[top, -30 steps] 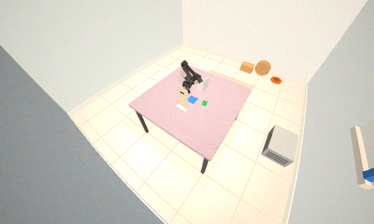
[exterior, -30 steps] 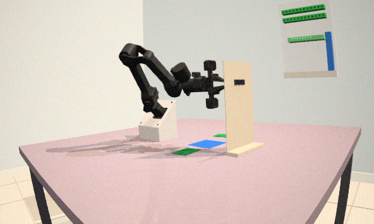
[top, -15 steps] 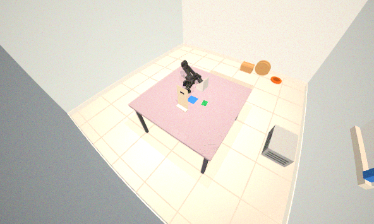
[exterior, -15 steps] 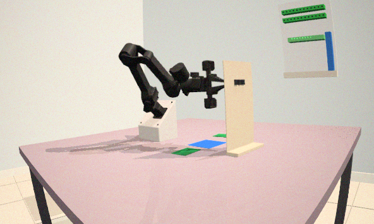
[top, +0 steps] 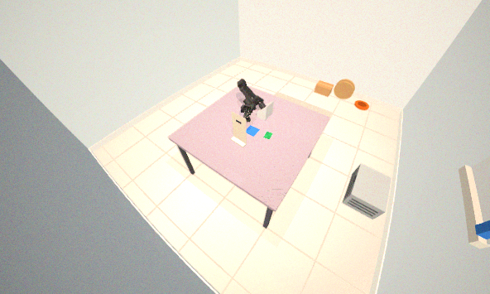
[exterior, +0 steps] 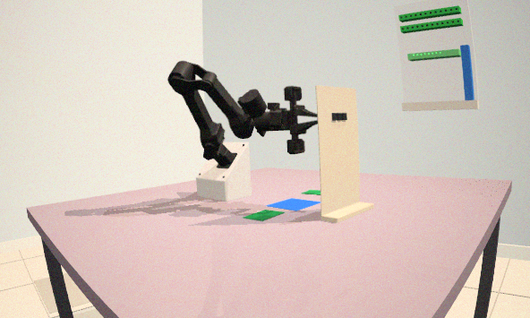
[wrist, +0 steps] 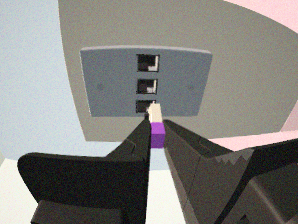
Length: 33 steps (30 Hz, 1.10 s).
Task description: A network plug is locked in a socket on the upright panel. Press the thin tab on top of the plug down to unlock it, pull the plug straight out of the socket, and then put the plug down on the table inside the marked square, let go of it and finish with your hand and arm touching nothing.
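Pincer (top: pixel 247 119) (exterior: pixel 317 118) (wrist: pixel 154 125) closed on the plug (wrist: pixel 157 131), fingers either side of it. Plug sits between the fingertips, cream end forward toward the plate (wrist: pixel 115 82), purple end back between the fingers. In the wrist view the cream end overlaps the lowest of three sockets in the plate; can't tell whether it is inside or just in front. Tab state unclear, too small.

Arm (top: pixel 250 96) (exterior: pixel 224 98) reaches toward the upright panel (top: pixel 239 130) (exterior: pixel 337 166) (wrist: pixel 240 60), pincer roughly level, fingers pointing at the panel, well above the bench (top: pixel 290 153) (exterior: pixel 269 255). Panel stands upright on its foot (top: pixel 238 142) (exterior: pixel 348 212). In the exterior view it hides the plug; pincer tips reach the panel's edge there, contact can't be told.

Blue square (top: pixel 252 131) (exterior: pixel 294 204) flat on the bench, arm side of the panel, lower than the pincer, plug not on it. Green patch (top: pixel 268 135) (exterior: pixel 264 215) lies near the blue square.
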Available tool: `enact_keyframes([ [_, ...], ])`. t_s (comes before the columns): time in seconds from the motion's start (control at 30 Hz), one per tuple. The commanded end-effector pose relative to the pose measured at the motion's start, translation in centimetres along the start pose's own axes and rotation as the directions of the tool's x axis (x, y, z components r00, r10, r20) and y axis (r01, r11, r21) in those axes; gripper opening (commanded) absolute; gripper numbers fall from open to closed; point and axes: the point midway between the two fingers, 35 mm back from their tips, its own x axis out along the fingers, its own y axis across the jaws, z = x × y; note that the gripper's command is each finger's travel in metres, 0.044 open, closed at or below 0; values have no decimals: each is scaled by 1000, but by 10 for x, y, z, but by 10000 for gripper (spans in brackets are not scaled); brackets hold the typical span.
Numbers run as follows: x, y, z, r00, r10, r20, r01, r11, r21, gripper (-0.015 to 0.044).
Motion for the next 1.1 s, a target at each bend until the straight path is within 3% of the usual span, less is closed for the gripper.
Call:
enact_keyframes([
  [0.0, -3, -1, -1, 1000, -3, 3, 3, 1000, 4, 0],
  [1.07, -20, 1, -8, 1000, -1, -1, 1, 1000, -1, 0],
])
